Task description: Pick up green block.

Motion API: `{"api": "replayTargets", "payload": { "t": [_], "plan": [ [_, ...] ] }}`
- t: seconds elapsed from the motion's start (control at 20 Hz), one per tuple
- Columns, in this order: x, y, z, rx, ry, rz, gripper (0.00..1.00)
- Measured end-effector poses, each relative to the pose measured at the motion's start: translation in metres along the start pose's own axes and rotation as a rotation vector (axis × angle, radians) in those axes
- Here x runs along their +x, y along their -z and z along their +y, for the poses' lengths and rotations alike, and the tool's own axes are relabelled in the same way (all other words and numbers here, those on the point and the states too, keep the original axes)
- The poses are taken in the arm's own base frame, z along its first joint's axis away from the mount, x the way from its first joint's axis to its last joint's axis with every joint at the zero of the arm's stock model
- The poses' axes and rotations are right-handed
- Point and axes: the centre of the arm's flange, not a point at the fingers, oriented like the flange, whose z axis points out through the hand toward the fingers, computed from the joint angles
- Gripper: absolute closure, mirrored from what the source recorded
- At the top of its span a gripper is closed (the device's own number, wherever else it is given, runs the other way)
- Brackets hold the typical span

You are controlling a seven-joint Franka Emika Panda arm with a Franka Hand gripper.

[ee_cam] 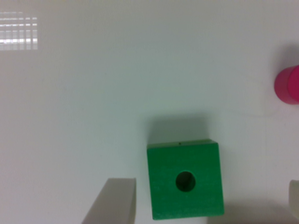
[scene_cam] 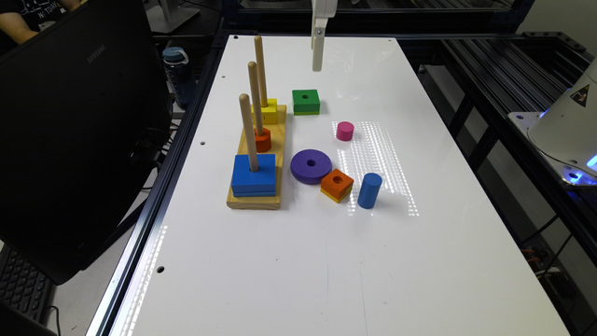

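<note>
Gripper (ee_cam: 201, 205) spread wide above the green block (ee_cam: 184, 181) — straddling it for descent; pink cylinder (ee_cam: 288, 85) at two o'clock.

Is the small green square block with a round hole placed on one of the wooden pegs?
No, the green square block lies flat on the white table, apart from the wooden peg stand.

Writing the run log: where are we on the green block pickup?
Done: the gripper hangs above the green block; in the wrist view the block sits between its open fingers. In hand: nothing, since the block rests flat on the table, untouched. Left: descend, close on the block, lift.
</note>
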Motion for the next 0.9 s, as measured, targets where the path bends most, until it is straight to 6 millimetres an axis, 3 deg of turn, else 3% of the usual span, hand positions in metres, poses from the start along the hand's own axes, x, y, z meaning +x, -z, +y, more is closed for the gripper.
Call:
{"api": "replayTargets", "payload": {
  "t": [0.9],
  "plan": [
    [0.003, -0.025, 0.001, 0.004, 0.002, -0.004, 0.00]
  ]
}}
